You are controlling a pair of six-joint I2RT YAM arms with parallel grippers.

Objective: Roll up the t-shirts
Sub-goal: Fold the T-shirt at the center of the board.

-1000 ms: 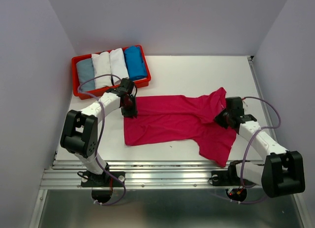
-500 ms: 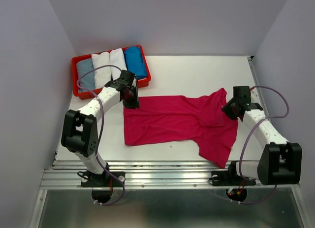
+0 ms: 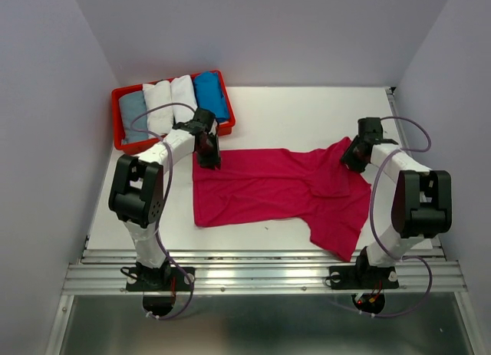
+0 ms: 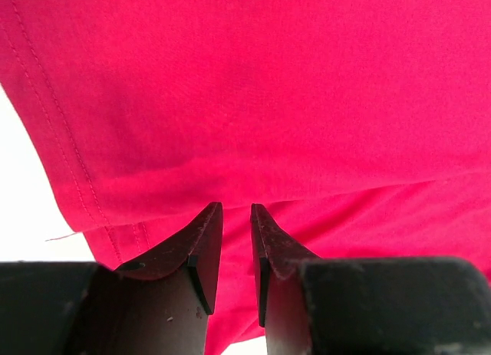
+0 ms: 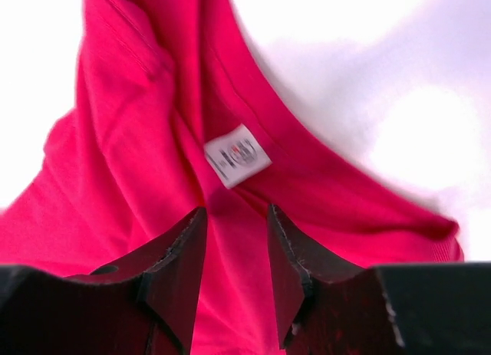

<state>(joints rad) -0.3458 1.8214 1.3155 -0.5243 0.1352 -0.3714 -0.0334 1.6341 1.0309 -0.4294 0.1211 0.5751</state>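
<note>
**Pink shirt not yet rolled, four others done**

Four t-shirts (image 3: 170, 102), one grey-blue, two white and one bright blue, are seen rolled side by side in the red tray (image 3: 116, 102). The magenta shirt (image 3: 268, 186) is spread on the table (image 3: 307, 110), creased, and no roll is begun on it. The left gripper (image 4: 236, 209) is set at its far left corner, fingers nearly together; whether cloth is nipped cannot be told. The right gripper (image 5: 236, 213) is held over the collar, fingers parted, the label (image 5: 238, 156) just ahead.
</note>
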